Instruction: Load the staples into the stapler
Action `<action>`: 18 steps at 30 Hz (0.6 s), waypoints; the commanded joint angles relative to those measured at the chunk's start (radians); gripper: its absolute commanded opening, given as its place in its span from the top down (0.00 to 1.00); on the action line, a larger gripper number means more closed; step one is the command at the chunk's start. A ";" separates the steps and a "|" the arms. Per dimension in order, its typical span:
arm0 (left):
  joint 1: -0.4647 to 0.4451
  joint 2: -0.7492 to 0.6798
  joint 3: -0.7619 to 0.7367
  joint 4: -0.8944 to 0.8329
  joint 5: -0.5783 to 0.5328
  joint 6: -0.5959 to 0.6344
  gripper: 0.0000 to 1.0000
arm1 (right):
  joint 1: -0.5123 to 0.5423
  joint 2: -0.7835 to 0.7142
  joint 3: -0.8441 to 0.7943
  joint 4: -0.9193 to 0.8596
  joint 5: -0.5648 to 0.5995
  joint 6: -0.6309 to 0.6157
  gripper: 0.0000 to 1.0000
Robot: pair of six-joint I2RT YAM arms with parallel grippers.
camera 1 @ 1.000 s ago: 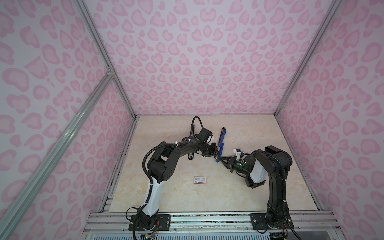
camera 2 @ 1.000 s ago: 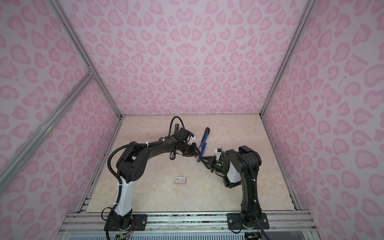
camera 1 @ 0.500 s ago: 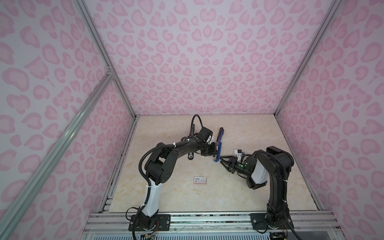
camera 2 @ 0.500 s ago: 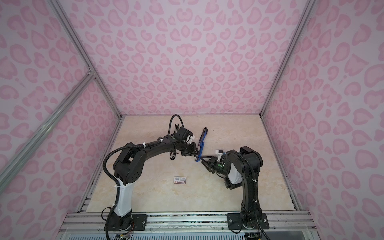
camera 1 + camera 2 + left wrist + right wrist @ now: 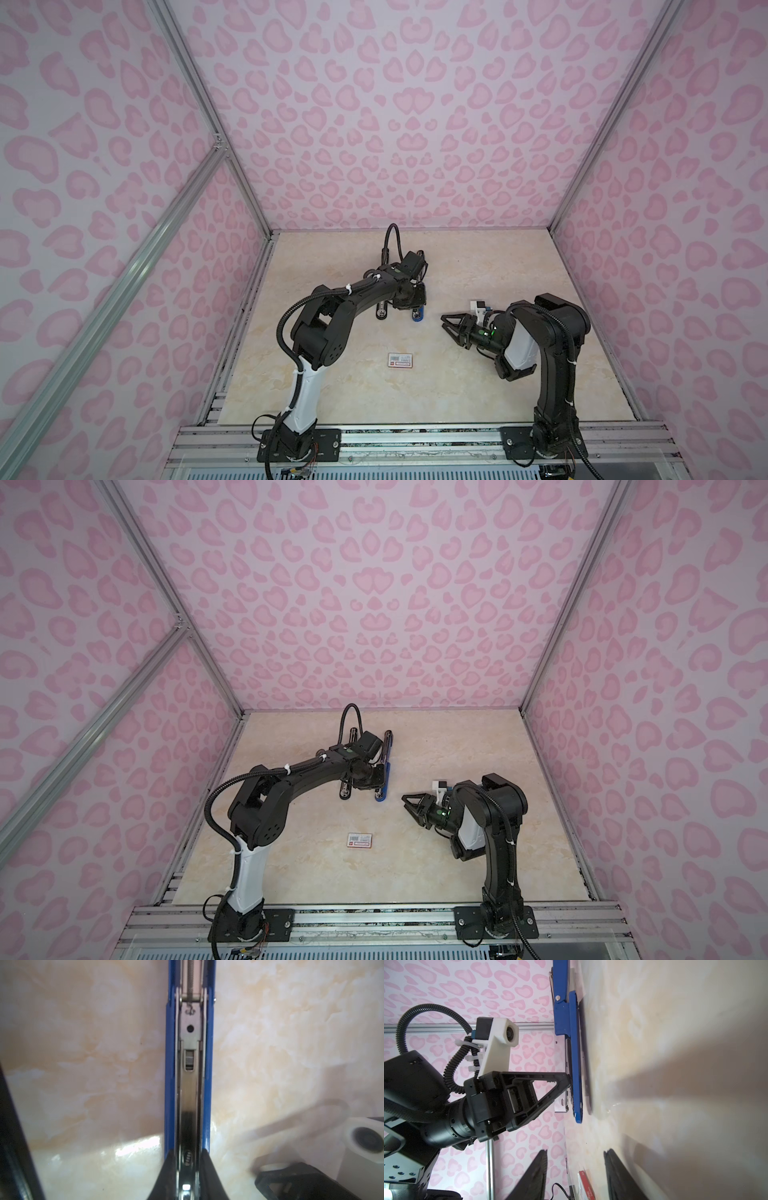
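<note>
Left tool (image 5: 188, 1160) clamps the blue stapler (image 5: 168, 1064) by its stiff steel magazine, opened flat on the desk (image 5: 478, 374); right tool (image 5: 444, 323) gapes empty nearby. Staples unseen (probably a light, brittle strip: pinch its long sides).

Marbled tabletop (image 5: 478, 270) (stapler (image 5: 417, 316), labelled box (image 5: 400, 360))

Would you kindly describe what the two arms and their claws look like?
The left arm and right arm are black jointed links, each with one white shell section. Ribbed black cable hose tied with white zip ties runs along them. Each wrist carries a green light and a white camera housing. The left claw and right claw have black triangular open-frame fingers.
</note>
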 commanded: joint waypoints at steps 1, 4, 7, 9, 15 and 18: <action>-0.016 0.028 0.046 -0.050 -0.025 -0.014 0.81 | -0.006 0.022 -0.022 -0.027 0.027 0.004 0.53; -0.025 0.048 0.079 -0.063 -0.012 -0.010 0.67 | -0.010 0.019 -0.026 -0.027 0.024 0.002 0.53; -0.032 0.053 0.095 -0.064 -0.008 -0.005 0.60 | -0.013 0.013 -0.033 -0.027 0.024 0.000 0.53; -0.033 0.056 0.104 -0.066 -0.004 -0.005 0.56 | -0.017 0.010 -0.035 -0.027 0.024 -0.001 0.53; -0.034 0.057 0.109 -0.057 0.021 -0.004 0.55 | -0.020 -0.001 -0.042 -0.028 0.023 -0.003 0.53; -0.034 0.061 0.109 -0.039 0.043 -0.003 0.55 | -0.022 -0.005 -0.049 -0.028 0.023 -0.006 0.53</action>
